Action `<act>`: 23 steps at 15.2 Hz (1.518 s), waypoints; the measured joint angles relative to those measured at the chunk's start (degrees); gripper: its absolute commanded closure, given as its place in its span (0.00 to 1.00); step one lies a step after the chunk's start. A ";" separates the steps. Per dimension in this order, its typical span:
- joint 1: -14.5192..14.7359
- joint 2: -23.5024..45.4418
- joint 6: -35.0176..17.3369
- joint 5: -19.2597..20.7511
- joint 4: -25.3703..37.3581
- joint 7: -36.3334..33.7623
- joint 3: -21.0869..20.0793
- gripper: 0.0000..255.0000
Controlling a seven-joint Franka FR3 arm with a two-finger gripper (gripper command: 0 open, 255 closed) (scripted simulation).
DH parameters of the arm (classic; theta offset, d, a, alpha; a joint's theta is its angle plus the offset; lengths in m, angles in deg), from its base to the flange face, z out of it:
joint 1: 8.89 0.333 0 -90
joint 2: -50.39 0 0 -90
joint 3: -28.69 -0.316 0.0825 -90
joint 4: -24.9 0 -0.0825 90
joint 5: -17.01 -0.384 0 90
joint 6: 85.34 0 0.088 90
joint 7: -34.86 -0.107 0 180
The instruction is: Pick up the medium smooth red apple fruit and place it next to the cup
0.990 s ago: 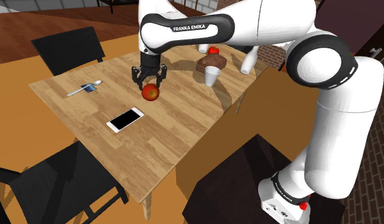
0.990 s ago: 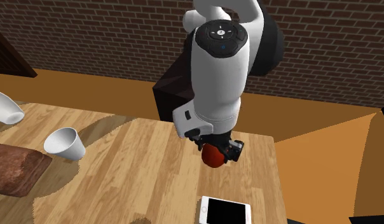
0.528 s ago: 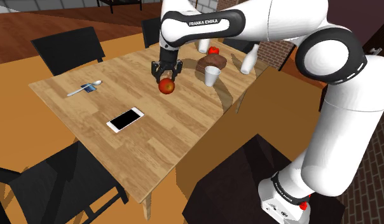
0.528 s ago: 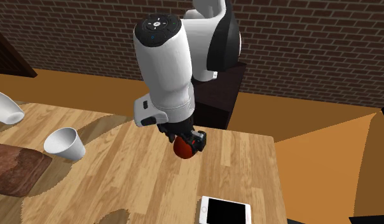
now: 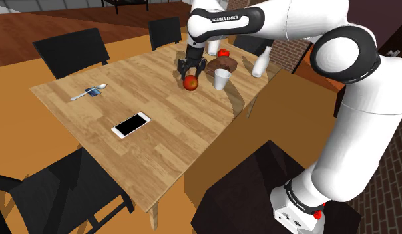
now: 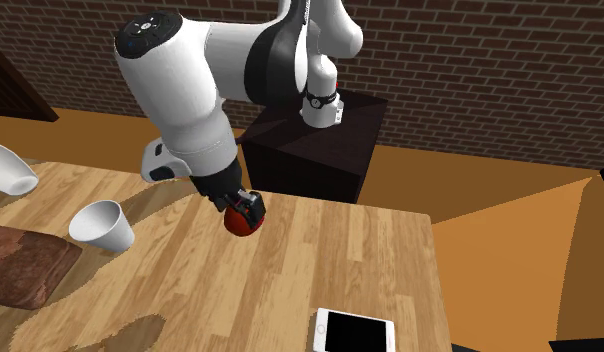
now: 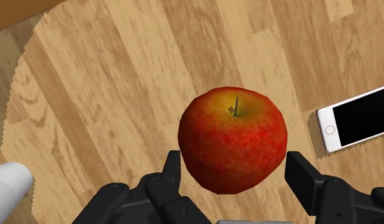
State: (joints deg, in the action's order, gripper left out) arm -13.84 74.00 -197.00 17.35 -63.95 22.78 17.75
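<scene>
Over the middle part of the light wooden rectangular table [image 5: 160,133], the all-black two-finger gripper [image 5: 191,76] is hovering near the small white tapered cup [image 5: 221,80], pinching the round red apple [image 5: 190,84] above the surface. Grasping looks finished; lowering and releasing beside the cup are remaining.

**Wrist view:** the picture's edge cuts off the phone [image 7: 356,124] and the cup [image 7: 7,186], of which a white corner shows. The apple's [image 7: 234,140] underside is hidden behind the pincer [image 7: 233,168] clasping it.

**Second exterior view:** the phone runs off the lower edge, a brown board [image 6: 20,265] and a white vessel [image 6: 8,168] off the left edge.

**Shoulder view:** the blue item [image 5: 94,92] beside the spoon [image 5: 83,95] and the red thing [image 5: 223,52] behind the board are too small to identify.
</scene>
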 measured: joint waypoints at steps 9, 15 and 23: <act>-7.04 2.94 2.50 -0.72 4.91 10.14 2.92 1.00; -11.69 7.62 5.78 -0.94 12.52 16.72 4.77 1.00; -12.66 9.92 2.64 -0.92 11.55 18.25 5.17 1.00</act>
State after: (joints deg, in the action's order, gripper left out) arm -26.51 83.91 -194.36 16.43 -52.39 41.03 22.92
